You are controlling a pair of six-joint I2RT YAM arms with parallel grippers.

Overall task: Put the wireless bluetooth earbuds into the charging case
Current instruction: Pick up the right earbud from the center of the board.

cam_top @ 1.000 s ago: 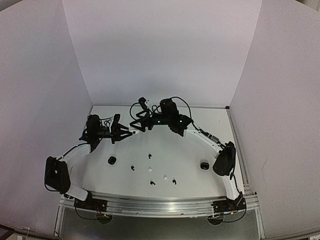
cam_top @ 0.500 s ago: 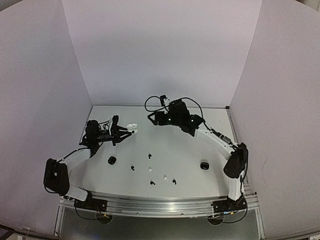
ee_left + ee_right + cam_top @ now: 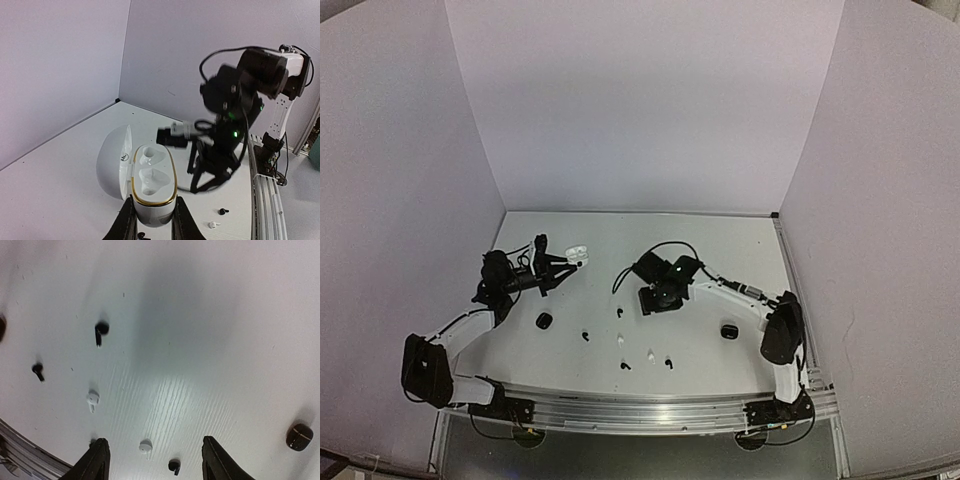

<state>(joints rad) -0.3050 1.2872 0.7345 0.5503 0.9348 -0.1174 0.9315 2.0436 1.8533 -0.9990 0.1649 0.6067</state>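
White table (image 3: pixel 740 250), black and white earbuds (image 3: pixel 620 340) scattered near front; two black cases (image 3: pixel 544 321) flanking them

Top camera high behind near edge, sees whole flat white worktop (image 3: pixel 740 240). Wrist cameras close: left looks across, right looks downward. Tiny black-and-white plastic earbuds (image 3: pixel 102 328) shared by all.

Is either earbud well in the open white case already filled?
No, the left wrist view shows both wells of the open white charging case bare, with no bud seated in either.
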